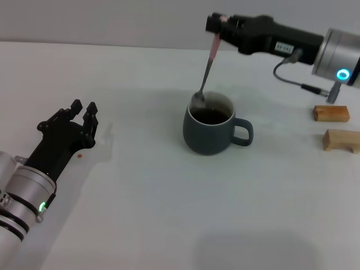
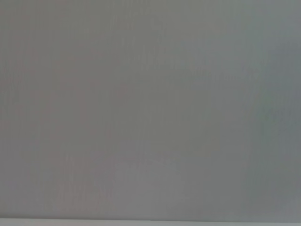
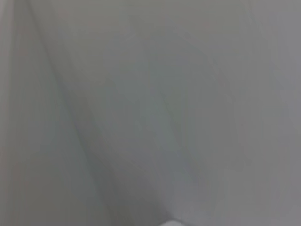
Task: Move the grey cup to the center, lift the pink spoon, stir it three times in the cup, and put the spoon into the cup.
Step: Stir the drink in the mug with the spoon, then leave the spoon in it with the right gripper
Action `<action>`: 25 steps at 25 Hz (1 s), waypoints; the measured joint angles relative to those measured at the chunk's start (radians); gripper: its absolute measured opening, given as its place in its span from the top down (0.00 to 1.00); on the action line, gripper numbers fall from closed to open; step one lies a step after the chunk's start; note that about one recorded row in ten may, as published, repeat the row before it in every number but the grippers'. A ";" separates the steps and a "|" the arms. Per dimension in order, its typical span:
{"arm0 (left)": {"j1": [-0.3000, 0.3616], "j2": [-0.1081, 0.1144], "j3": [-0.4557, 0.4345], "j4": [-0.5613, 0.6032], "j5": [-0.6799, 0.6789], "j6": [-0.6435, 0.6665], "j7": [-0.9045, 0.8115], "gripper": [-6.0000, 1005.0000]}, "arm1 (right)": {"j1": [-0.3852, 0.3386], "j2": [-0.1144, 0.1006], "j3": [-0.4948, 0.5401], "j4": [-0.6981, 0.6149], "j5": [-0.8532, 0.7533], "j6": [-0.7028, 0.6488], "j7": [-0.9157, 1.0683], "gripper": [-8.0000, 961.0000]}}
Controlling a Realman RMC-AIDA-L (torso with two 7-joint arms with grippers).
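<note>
Above grey cup (image 1: 209, 130) (centre): pink spoon (image 1: 206, 73).

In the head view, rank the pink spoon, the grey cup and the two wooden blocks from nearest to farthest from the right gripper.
1. pink spoon: held in the right gripper, hanging down to the cup.
2. grey cup: below the gripper, mid-table.
3. wooden blocks: at the table's right edge, under the right arm; farthest from the fingertips.

Black left gripper (image 1: 83, 115) on a silver wrist, green light; black right gripper (image 1: 216, 23), white label, blue ring, grey cable
</note>
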 joint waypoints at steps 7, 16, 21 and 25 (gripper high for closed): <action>0.008 0.000 0.000 0.000 0.000 0.000 -0.005 0.70 | -0.010 0.016 -0.008 0.022 0.000 0.030 -0.019 0.89; 0.019 0.002 0.002 0.000 0.000 0.000 -0.015 0.70 | -0.028 0.019 -0.007 0.012 0.000 0.050 -0.022 0.89; 0.019 0.002 0.003 0.001 0.000 -0.003 -0.015 0.70 | -0.037 0.022 -0.015 0.018 0.000 0.067 -0.031 0.89; 0.013 0.002 0.003 0.007 0.000 -0.005 -0.015 0.70 | -0.040 0.025 -0.018 0.030 0.000 0.069 -0.040 0.89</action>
